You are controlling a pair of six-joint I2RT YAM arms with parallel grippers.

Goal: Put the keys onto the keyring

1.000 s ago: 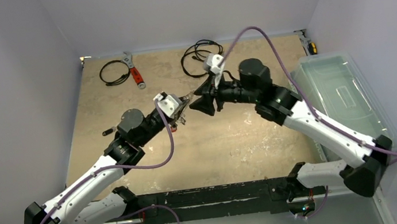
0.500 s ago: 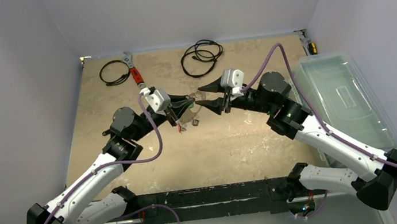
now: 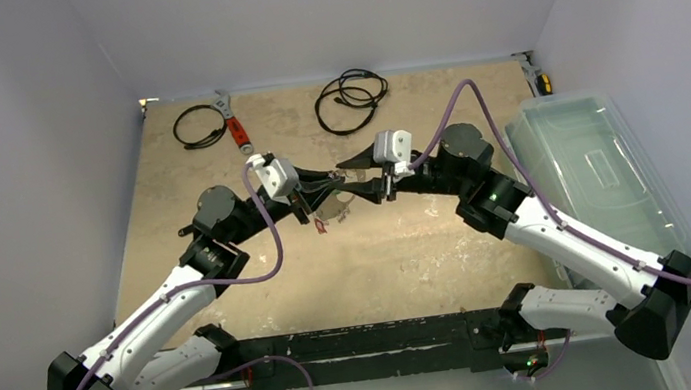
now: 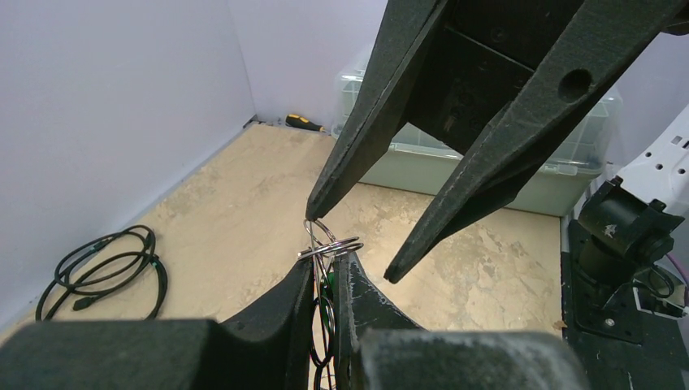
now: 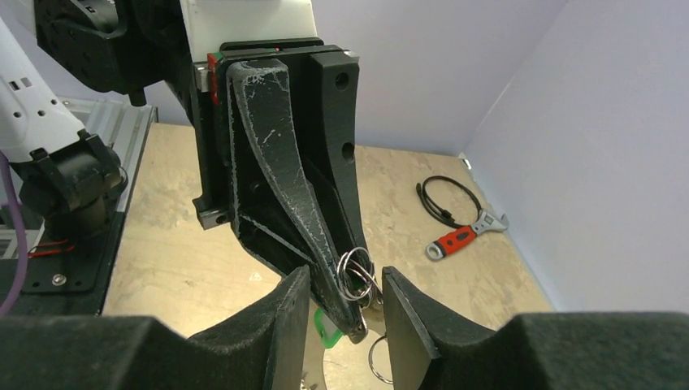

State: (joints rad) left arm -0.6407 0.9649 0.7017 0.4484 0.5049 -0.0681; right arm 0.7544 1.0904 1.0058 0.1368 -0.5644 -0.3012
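Pinches a cluster of wire rings point(image 4: 329, 242) in the left hand point(image 4: 328, 262), clenched tight, up over mid-bench point(image 3: 399, 248). Dangles the keys point(image 3: 331, 214) just beneath, one green tag point(image 5: 325, 329) peeking out below the fingers. Straddles the same rings with the right hand point(image 4: 351, 246), released, jaws apart either side of the left fingertips, one tip touching a ring. Has a wrench point(image 3: 234, 127) and two cables point(image 3: 350, 100) at the far edge, a clear bin point(image 3: 601, 171) on the right.
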